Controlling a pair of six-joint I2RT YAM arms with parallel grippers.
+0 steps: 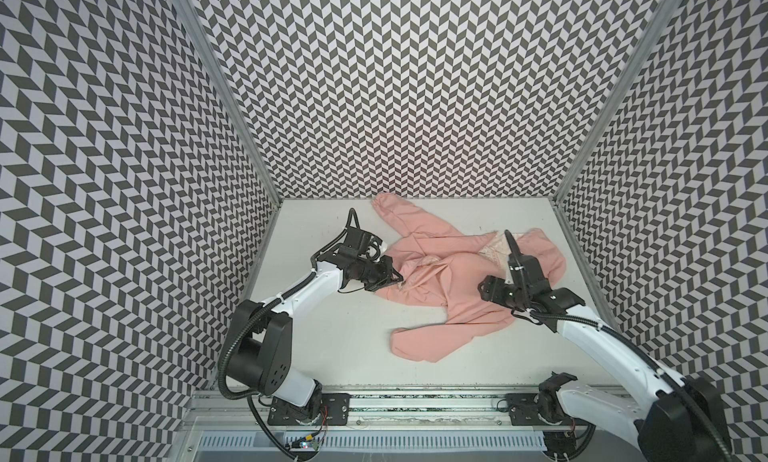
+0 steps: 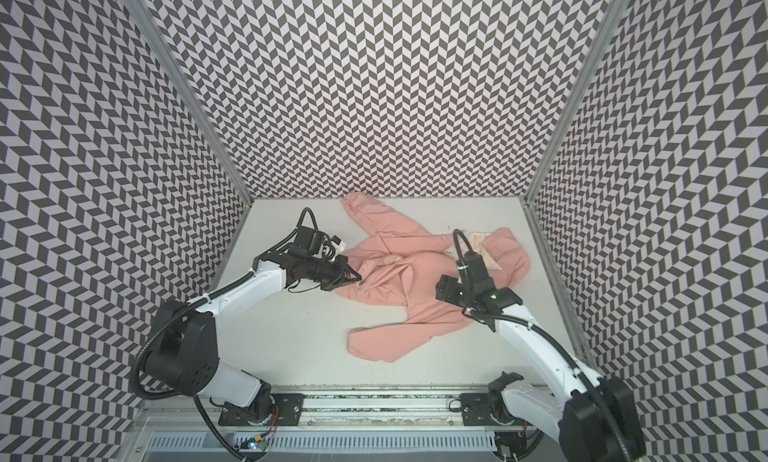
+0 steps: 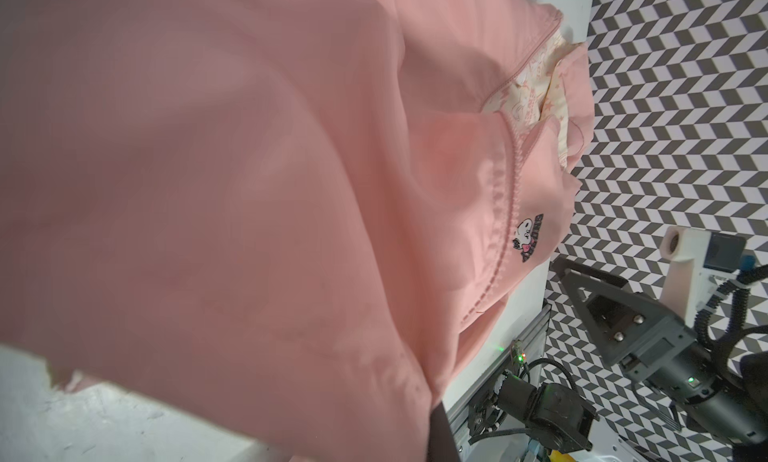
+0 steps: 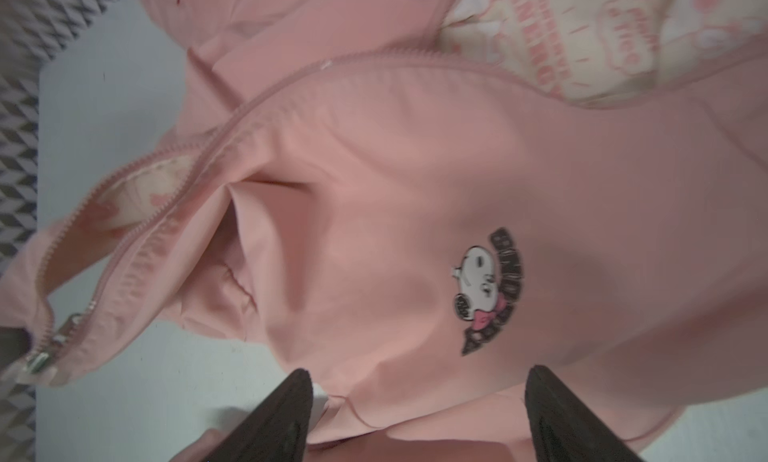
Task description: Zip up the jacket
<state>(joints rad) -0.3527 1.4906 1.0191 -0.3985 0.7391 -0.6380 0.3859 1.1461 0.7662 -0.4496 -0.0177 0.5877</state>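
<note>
Zero real zipping done, by my read. In the right wrist view the slider [image 4: 39,358] sits at the hem end of the zipper [image 4: 174,198]. The two tapes meet there and split apart just past it, with the cream lining [image 4: 145,190] showing in the gap. Start looks engaged; the whole run up to the collar is left.

Jacket [image 1: 461,289] lies crumpled mid-table [image 1: 332,339]. One sleeve [image 1: 388,208] points at the back wall, the other sleeve [image 1: 415,343] at the front edge. Collar end is on the right.

Left arm comes in low from the left, forearm nearly level. The left gripper [image 1: 398,278] is at the jacket's left edge, by the zipper base. It's clenched, and as far as both top views show it pinches the hem there. Its own wrist view is mostly pink cloth, so I can't confirm the bite from there.

Right arm is bent at the elbow, wrist above the jacket's right half, tool tilted down. The right gripper [image 4: 419,372] is released: jaws spread wide over the chest panel, dog graphic [image 4: 482,289] just ahead, nothing pinched.

The slider is well apart from the right gripper, so I'd expect it to cross over to the pull next. The pull tab is small, so misses are likely.
</note>
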